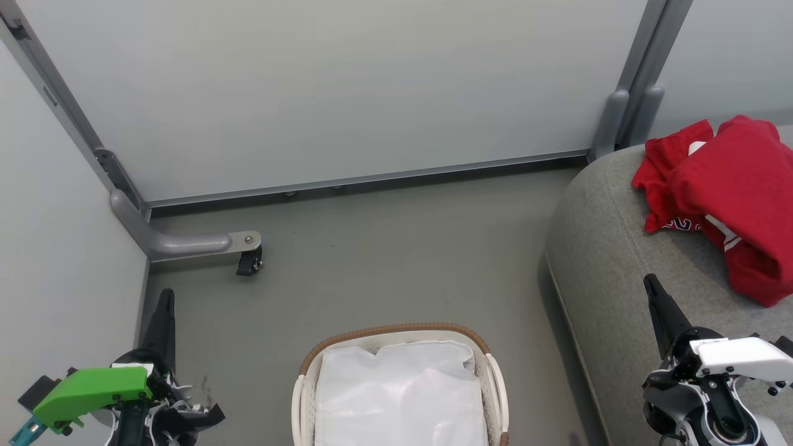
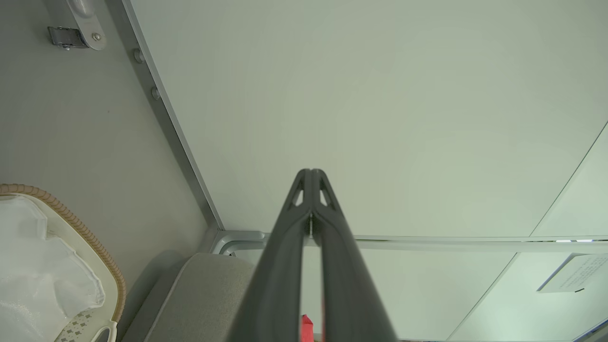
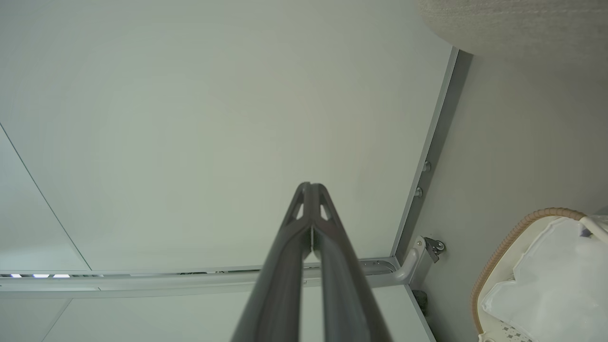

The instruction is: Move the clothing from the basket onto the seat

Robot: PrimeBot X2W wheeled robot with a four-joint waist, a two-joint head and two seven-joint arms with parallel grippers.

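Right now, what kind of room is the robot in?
Probably a test booth set up like a home corner: plain partition panels, a grey seat holding red clothing, and a laundry basket.

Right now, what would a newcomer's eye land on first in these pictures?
The bright red clothing, heaped on the grey seat at the right, jumps out of an otherwise pale scene. Next comes the basket on the floor at bottom centre, showing its white liner inside.

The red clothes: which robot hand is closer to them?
Right. The right gripper is by the seat, just below the red clothes in the head view; the left gripper is far off, beyond the basket.
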